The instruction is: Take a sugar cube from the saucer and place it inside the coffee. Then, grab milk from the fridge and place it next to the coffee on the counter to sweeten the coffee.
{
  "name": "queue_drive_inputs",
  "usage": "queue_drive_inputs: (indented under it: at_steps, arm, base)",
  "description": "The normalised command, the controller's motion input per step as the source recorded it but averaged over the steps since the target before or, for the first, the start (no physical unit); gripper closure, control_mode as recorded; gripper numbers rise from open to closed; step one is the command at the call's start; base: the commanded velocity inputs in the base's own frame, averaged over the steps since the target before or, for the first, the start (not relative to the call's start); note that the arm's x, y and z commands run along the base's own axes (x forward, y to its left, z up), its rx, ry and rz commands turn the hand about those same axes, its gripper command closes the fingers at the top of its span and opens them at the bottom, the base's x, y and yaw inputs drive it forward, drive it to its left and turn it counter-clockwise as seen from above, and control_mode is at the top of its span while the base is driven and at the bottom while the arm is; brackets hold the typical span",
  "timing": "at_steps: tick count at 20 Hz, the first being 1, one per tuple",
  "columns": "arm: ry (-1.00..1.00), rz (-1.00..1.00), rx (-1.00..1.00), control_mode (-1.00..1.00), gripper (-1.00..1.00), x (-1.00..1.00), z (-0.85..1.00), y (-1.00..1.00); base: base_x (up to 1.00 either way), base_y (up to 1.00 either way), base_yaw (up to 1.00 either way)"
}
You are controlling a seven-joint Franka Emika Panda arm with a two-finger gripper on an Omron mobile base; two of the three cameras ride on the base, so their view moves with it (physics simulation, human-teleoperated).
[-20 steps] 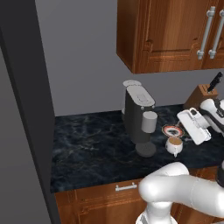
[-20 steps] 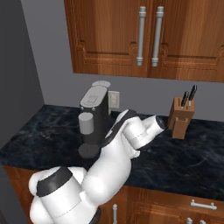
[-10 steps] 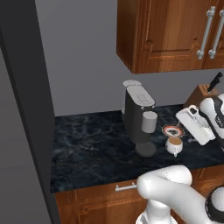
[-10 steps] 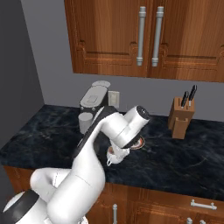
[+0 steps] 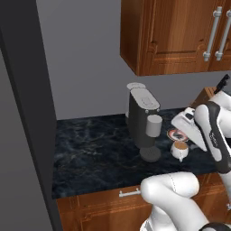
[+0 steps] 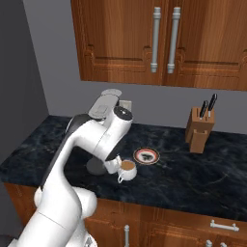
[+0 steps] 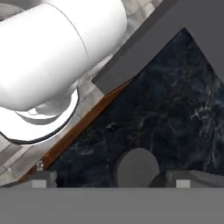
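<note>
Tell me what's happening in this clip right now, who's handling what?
A white robot arm is folded over the black marble counter, its hand raised near the coffee, close to the grey coffee machine. Its gripper is open and holds nothing. The coffee cup sits on the counter with the saucer just behind it; a small dark shape lies on the saucer, too small to identify. A knife block stands further right. No milk is on the counter yet.

Both base views look forward and down from behind the arm, left and right, sharing the black worktop (image 5: 94, 149), the coffee machine (image 6: 103, 113) and the coffee (image 6: 127, 168). The hand view looks steeply down, over the worktop's front edge.
</note>
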Motion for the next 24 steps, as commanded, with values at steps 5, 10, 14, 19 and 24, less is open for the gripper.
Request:
queue_drive_inputs:
  at_steps: [5,10,14,19,24]
  arm:
    - [0.0,0.27,-0.26,-1.0,-1.0,-0.09,0.45,0.55]
    - [0.0,0.19,-0.25,-1.0,-1.0,-0.01,0.31,0.34]
    - [0.0,0.0,0.0,1.0,-1.0,0.0,0.0,0.0]
    - [0.0,0.0,0.0,1.0,-1.0,0.0,0.0,0.0]
    - [0.0,0.0,0.0,1.0,-1.0,0.0,0.0,0.0]
  base:
    - [0.0,0.0,0.0]
    - [0.0,0.0,0.0]
    - [-0.31,0.07,0.03]
    - [-0.69,-0.23,-0.1]
    - [-0.81,-0.61,-0.32]
